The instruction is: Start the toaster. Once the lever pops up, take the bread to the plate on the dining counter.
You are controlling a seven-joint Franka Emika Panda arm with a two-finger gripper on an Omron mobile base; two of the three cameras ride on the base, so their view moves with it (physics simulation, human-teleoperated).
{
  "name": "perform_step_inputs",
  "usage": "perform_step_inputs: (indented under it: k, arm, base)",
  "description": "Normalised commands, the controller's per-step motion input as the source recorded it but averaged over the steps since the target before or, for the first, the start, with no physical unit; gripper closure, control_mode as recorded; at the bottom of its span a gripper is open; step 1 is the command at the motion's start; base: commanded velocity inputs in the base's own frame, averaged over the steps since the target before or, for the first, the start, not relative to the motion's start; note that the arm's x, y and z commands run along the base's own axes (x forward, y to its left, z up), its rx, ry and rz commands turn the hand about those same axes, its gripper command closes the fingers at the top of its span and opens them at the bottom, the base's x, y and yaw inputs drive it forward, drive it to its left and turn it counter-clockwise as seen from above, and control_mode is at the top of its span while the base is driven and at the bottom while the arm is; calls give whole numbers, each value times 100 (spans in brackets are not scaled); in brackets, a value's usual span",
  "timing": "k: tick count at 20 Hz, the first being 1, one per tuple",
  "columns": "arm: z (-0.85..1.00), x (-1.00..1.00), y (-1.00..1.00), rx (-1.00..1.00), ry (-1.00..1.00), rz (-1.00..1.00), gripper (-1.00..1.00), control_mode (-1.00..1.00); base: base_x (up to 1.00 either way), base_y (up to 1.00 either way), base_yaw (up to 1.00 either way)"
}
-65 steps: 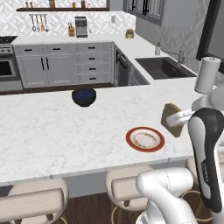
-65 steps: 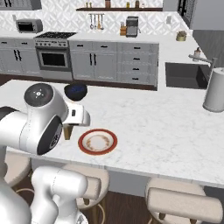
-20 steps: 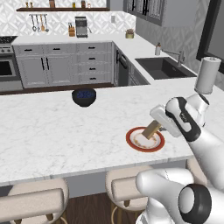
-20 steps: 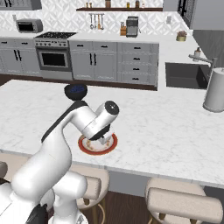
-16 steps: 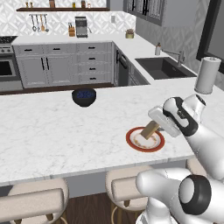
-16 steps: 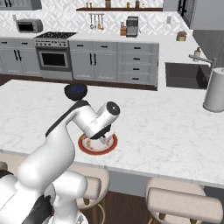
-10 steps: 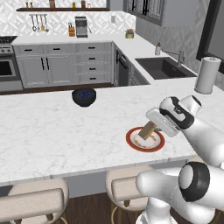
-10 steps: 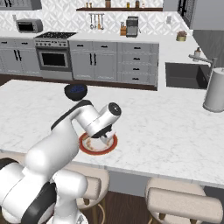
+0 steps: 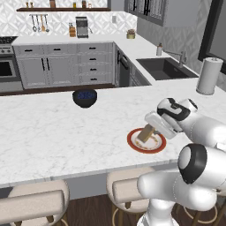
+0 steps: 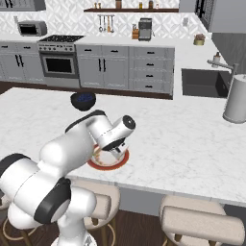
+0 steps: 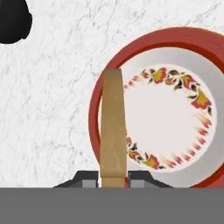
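Gripper [image 11: 113, 181] is clamped on the bread [image 11: 113, 131], jaws pinching its two flat faces; in the hand view the slice runs edge-on straight out from between the fingertips, long axis along the gripper's line. The bread is not free on the plate [image 11: 175, 109] yet: in the left base view it hangs tilted from the hand, far end down over the plate [image 9: 147, 142], and I cannot tell whether that end touches the surface. Key relation: the bread sits over the rim side of the plate, not the middle; in the hand view most of the pale flowered centre lies off to one side of the slice, with red rim showing on the other. Judgement: release here probably drops it flat partly on the rim, so a small shift toward the centre first looks safer. The plate is otherwise bare and sits near the stool-side edge of the dining counter [image 9: 53, 132]. The dark blue bowl [image 9: 84, 97] stands well apart, toward the kitchen-side edge; contents too small to tell.
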Motion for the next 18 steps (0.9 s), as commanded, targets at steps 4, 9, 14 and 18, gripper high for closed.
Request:
perform_step_inputs:
  k: [4,9,14,18]
  arm:
    - [-19,13,0,0,0,3,100,-100]
    - [-16,4,0,0,0,1,100,-100]
    - [-32,-1,0,0,0,0,100,-100]
    - [-48,-14,0,0,0,0,-100,-100]
  base:
    - [0,0,0]
    - [0,0,0]
    - [0,0,0]
    - [0,0,0]
